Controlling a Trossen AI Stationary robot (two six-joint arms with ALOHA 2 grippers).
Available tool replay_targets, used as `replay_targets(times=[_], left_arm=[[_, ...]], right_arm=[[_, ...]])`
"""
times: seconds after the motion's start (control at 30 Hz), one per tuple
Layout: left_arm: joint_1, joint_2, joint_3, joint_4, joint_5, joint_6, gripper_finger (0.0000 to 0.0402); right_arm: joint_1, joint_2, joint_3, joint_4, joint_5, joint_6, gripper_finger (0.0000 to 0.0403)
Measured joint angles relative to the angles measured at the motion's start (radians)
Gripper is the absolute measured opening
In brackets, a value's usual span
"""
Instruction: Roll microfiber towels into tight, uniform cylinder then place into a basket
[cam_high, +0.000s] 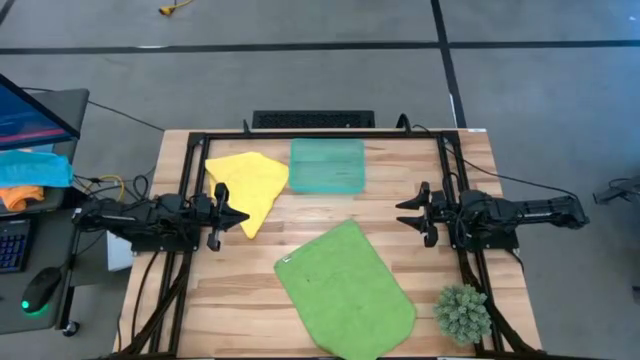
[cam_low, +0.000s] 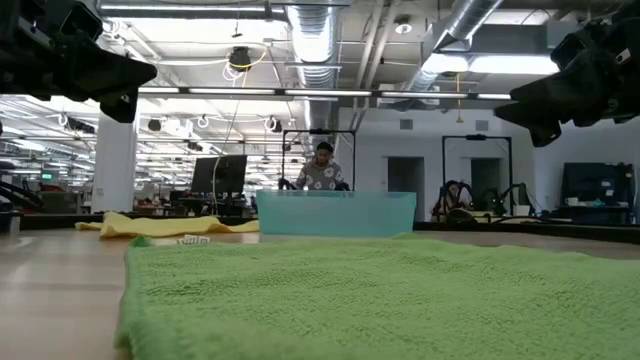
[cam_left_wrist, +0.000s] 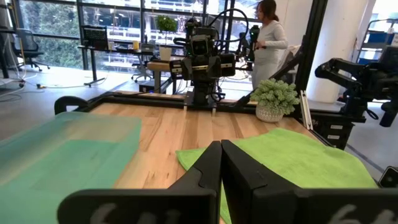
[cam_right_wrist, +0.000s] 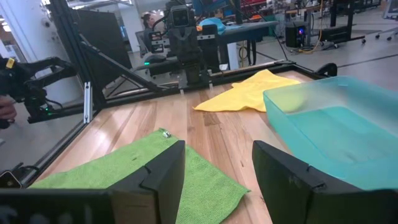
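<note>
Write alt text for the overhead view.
A lime green towel lies flat on a wooden table, a crumpled yellow towel beside a teal basket. The left gripper is shut, the right gripper open; neither holds anything.

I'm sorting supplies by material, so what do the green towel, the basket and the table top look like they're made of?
Green towel: soft looped pile, matte, looks like microfiber or terry.
Basket: translucent teal plastic, smooth and slightly frosted; the wood shows faintly through its wall.
Table top: light wooden planks with visible grain and seams, low sheen.
</note>
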Motion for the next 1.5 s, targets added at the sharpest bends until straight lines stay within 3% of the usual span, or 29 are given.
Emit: replay_targets(times=[0.17,0.4,0.53,0.8,0.97,1.07,1.17,1.5], left_arm=[[0.000,0.000,0.000,0.001,-0.003,-0.013,0.0000],[-0.001,0.000,0.000,-0.011,0.094,-0.046,0.0015],[0.000,0.001,0.000,-0.013,0.064,-0.037,0.0063],[0.000,0.001,0.000,-0.009,0.043,0.035,0.0195],[-0.001,0.001,0.000,-0.013,0.095,-0.082,0.0241],[-0.001,0.001,0.000,-0.006,0.101,-0.122,0.0250],[-0.001,0.001,0.006,0.052,0.012,-0.166,0.0251],[0.000,0.062,0.157,0.125,0.008,-0.029,0.0245]], right_arm=[[0.000,0.000,0.000,0.000,0.000,0.000,0.0210],[0.000,0.000,0.000,0.000,0.000,0.000,0.0210],[0.000,0.000,0.000,0.000,0.000,0.000,0.0210],[0.000,0.000,0.000,0.000,0.000,0.000,0.0210],[0.000,0.000,0.000,0.000,0.000,0.000,0.0210],[0.000,0.000,0.000,0.000,0.000,0.000,0.0210],[0.000,0.000,0.000,0.000,0.000,0.000,0.0210],[0.000,0.000,0.000,0.000,0.000,0.000,0.0210]])
